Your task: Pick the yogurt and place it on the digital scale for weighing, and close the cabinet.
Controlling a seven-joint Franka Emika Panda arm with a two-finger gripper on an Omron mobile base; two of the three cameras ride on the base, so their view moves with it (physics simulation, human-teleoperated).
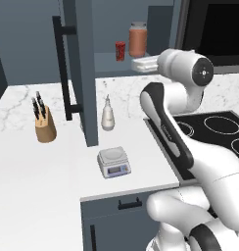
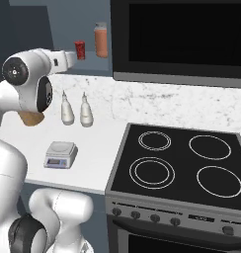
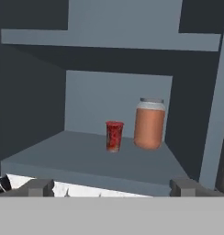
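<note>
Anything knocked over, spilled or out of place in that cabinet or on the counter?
Nothing stands out. The yogurt and jar stand upright on the cabinet shelf; the digital scale sits flat and bare.

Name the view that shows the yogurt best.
The hand view: the yogurt stands centred and unobstructed on the cabinet shelf, left of the jar. In both base views it is small and distant.

One yogurt (image 1: 120,50), one orange-brown jar (image 1: 137,39), one digital scale (image 1: 113,162), two white bottles (image 2: 67,109), one knife block (image 1: 44,126), one open cabinet door (image 1: 82,73), four stove burner rings (image 2: 154,141).
</note>
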